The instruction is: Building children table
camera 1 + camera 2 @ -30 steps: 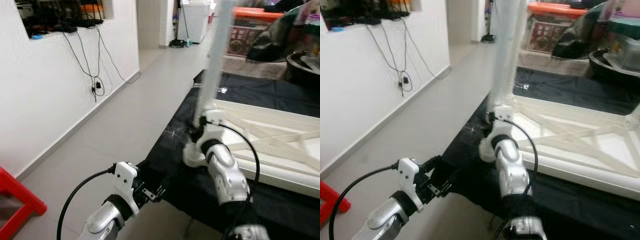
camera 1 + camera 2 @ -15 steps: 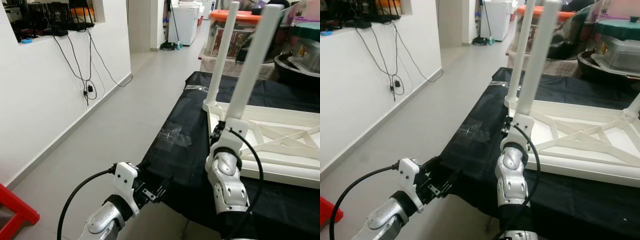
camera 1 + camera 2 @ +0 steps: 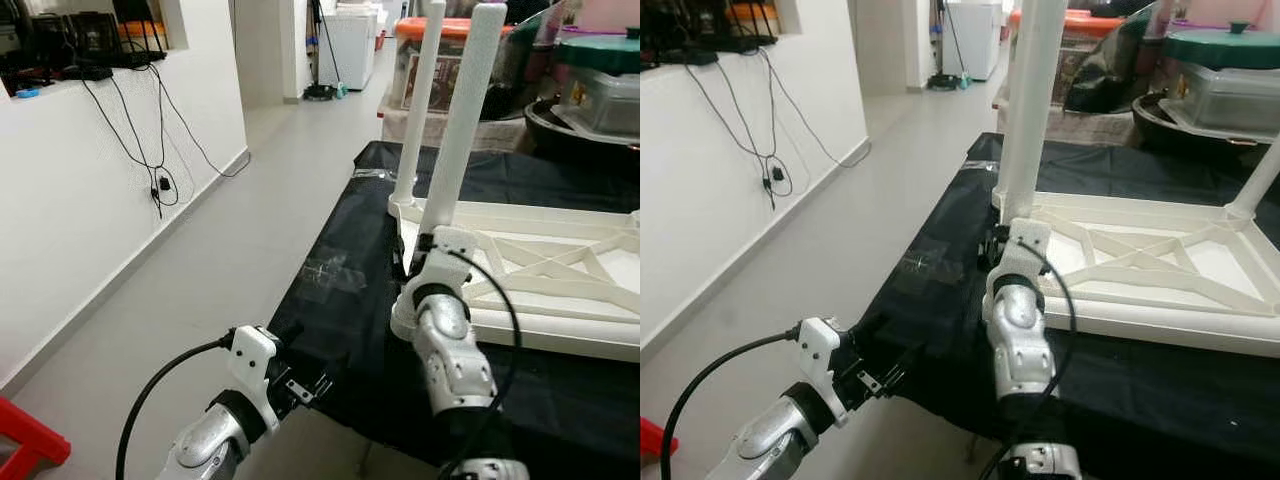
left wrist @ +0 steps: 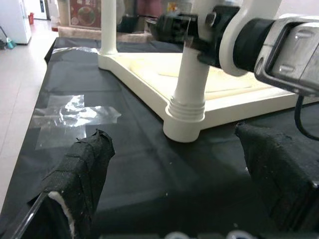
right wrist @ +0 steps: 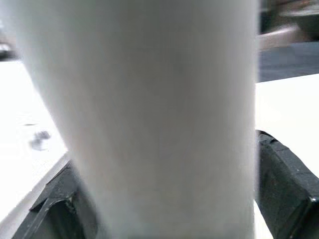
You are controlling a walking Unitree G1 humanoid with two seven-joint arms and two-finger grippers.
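Right claw [image 3: 412, 262] grips the lower part of a white table leg [image 3: 460, 120], its black fingers [image 5: 286, 194] pinching the round shaft from both sides, as the right wrist view shows with the pale tube held between the two dark pads; that leg stands upright in the near left corner socket [image 4: 184, 122] of the upside-down children's table frame [image 3: 1160, 275], which lies flat on the desk [image 3: 350, 330] covered in black cloth; the frame sits toward the desk's left edge, its cross-braced underside facing up; a second white leg [image 3: 418, 100] stands upright at the frame's far left corner, and the foot of a third leg [image 3: 1258, 180] rises at the far right corner; the left claw [image 3: 305, 385] hangs low by the desk's near left corner, clear of the frame, its cloth-wrapped fingers [image 4: 82, 169] spread wide with nothing between them, pointing across the cloth toward the held leg's base; a patch of clear tape [image 4: 75, 117] is stuck to the black cloth near the desk's left edge; beyond the desk stand storage bins with an orange lid [image 3: 440, 30] and a green lid [image 3: 1225, 40]; on the left, cables [image 3: 155, 130] hang down the white wall above the grey tiled floor [image 3: 230, 230].
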